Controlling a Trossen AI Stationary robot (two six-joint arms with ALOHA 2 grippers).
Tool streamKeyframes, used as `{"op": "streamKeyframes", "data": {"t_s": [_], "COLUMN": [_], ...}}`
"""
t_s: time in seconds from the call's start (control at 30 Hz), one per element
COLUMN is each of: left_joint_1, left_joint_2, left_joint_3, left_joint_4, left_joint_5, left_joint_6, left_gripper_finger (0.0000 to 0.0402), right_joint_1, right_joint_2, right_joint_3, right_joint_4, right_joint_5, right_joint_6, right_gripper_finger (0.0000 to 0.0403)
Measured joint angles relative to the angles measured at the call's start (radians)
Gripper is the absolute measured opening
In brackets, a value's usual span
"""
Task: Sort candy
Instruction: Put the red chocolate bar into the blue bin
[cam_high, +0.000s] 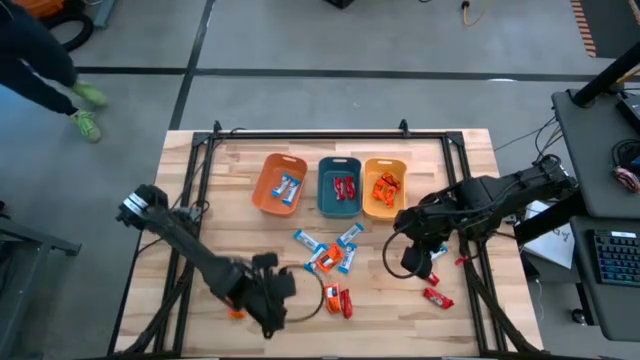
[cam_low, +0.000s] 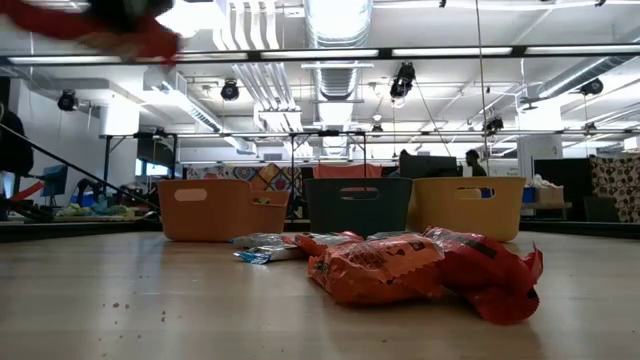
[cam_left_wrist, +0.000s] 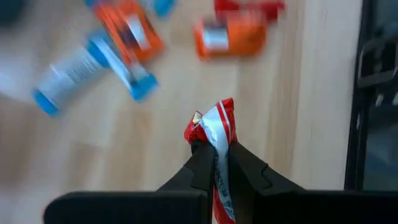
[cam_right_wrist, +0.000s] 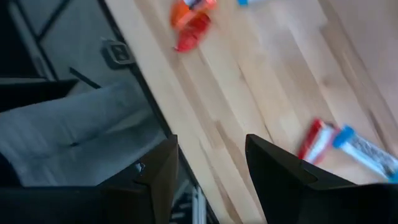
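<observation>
Left end effector (cam_left_wrist: 216, 163), at the near-left of the pale wooden worktop (cam_high: 230, 215), is clamped on a red-and-white shiny wrapped candy (cam_left_wrist: 214, 134), lifted off the wood. Right end effector (cam_right_wrist: 208, 165) hovers w/ fingers apart at the right side, nothing between them. Loose candies (cam_high: 330, 255) lie mid-worktop, and farther back the orange (cam_high: 267, 188), teal (cam_high: 339, 166) & yellow-orange (cam_high: 385, 165) plastic bins each hold a few.

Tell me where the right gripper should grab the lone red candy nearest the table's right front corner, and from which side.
Take the red candy across its narrow middle, coming straight down from above. It lies flat on the table with bare wood all round, so the fingers likely fit either side of its short width. The right gripper, open, hovers close by; the left gripper already holds another red candy.
</observation>
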Motion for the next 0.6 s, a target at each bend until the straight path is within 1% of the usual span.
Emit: {"op": "streamKeyframes", "data": {"t_s": [0.07, 0.17, 0.33, 0.37, 0.43, 0.6], "left_joint_1": [0.042, 0.123, 0.288, 0.325, 0.397, 0.56], "left_joint_2": [-0.051, -0.131, -0.224, -0.235, -0.251, -0.243], "left_joint_3": [0.009, 0.012, -0.016, -0.024, -0.045, -0.09], "left_joint_4": [0.006, 0.053, 0.215, 0.256, 0.335, 0.488], "left_joint_5": [-0.039, -0.081, -0.086, -0.078, -0.03, 0.087], "left_joint_6": [0.065, 0.185, 0.421, 0.466, 0.545, 0.662], "left_gripper_finger": [0.0006, 0.0006, 0.0006, 0.0006, 0.0006, 0.0006], "right_joint_1": [0.0, -0.002, -0.003, -0.003, -0.007, -0.021], "right_joint_2": [0.0, 0.0, 0.0, 0.0, 0.0, 0.0], "right_joint_3": [0.0, 0.0, 0.0, 0.0, 0.0, 0.0], "right_joint_4": [0.059, 0.135, 0.262, 0.291, 0.337, 0.424], "right_joint_5": [0.018, 0.087, 0.224, 0.248, 0.281, 0.345], "right_joint_6": [-0.012, -0.04, -0.104, -0.111, -0.119, -0.137], "right_gripper_finger": [0.0178, 0.0178, 0.0178, 0.0178, 0.0178, 0.0178]}}
